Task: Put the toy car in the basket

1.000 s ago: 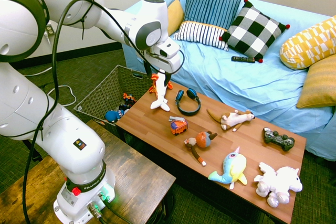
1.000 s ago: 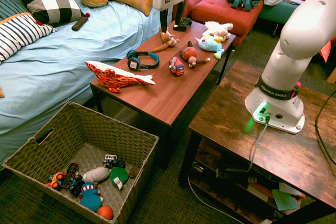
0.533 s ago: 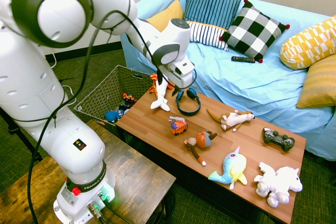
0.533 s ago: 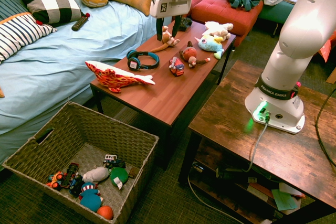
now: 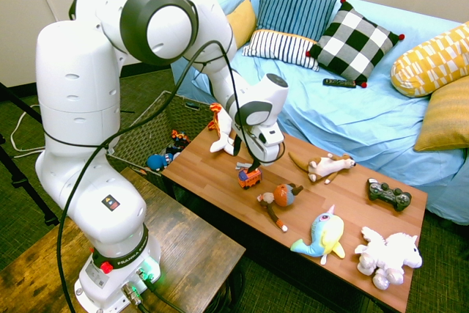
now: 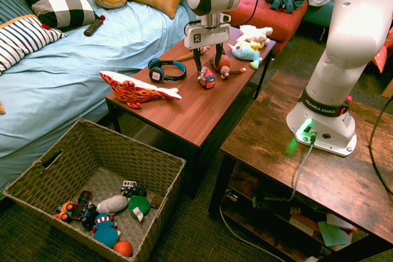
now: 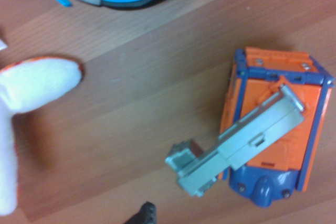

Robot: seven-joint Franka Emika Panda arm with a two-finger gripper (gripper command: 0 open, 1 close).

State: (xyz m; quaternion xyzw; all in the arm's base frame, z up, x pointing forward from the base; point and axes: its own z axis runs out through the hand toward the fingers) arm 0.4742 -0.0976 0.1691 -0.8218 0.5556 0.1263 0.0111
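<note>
The toy car [image 5: 250, 177], orange with blue and grey parts, stands on the wooden coffee table [image 5: 220, 181] near its middle. It also shows in the second exterior view [image 6: 206, 78] and at the right of the wrist view [image 7: 273, 129]. My gripper [image 6: 206, 67] hangs open just above the car, one finger to each side of it and neither touching it. From the first exterior view, the gripper [image 5: 246, 162] points straight down at the car. The basket [image 6: 147, 151] sits on the floor past the table's end, with several small toys inside. It also shows behind the arm [image 5: 146, 133].
An orange-and-white shark plush [image 6: 138, 90] and blue headphones [image 6: 167, 70] lie on the basket side of the car. A brown monkey plush [image 5: 281, 197] lies close on the other side. Further along are a fox plush [image 5: 326, 166], a narwhal [image 5: 325, 234] and a game controller [image 5: 388, 196].
The arm has come down over the toy car. The fingers stay open. No toy has moved.
</note>
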